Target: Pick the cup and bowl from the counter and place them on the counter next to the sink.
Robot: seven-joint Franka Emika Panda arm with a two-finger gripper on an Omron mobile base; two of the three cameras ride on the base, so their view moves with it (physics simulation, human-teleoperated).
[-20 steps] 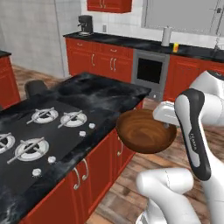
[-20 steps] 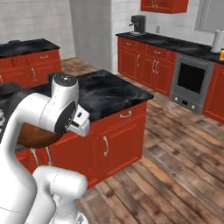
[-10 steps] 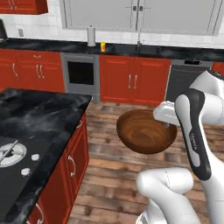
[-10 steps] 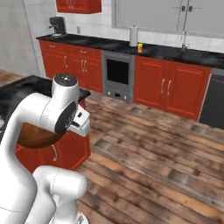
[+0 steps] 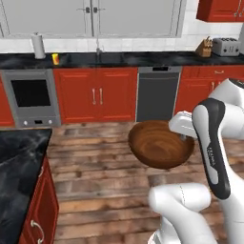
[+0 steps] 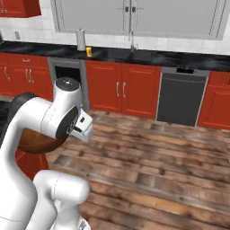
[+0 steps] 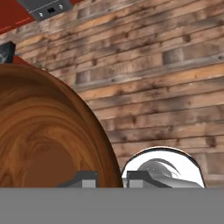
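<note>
The arm is folded close to its own body, elbow high, carrying the bowl [image 5: 161,144] out over the wooden floor, well short of the far table [image 5: 143,59] and its sink [image 5: 101,57]. The bowl looks stiff, glossy and probably slick, wide for a rim pinch, so it may swing. The hand [image 7: 110,177] is clamped on the bowl's rim. The cup [image 5: 55,59] sits beyond, beside the sink.

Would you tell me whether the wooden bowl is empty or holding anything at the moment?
Empty: the bowl, held by its rim in the gripper, shows only bare grained wood inside.
</note>
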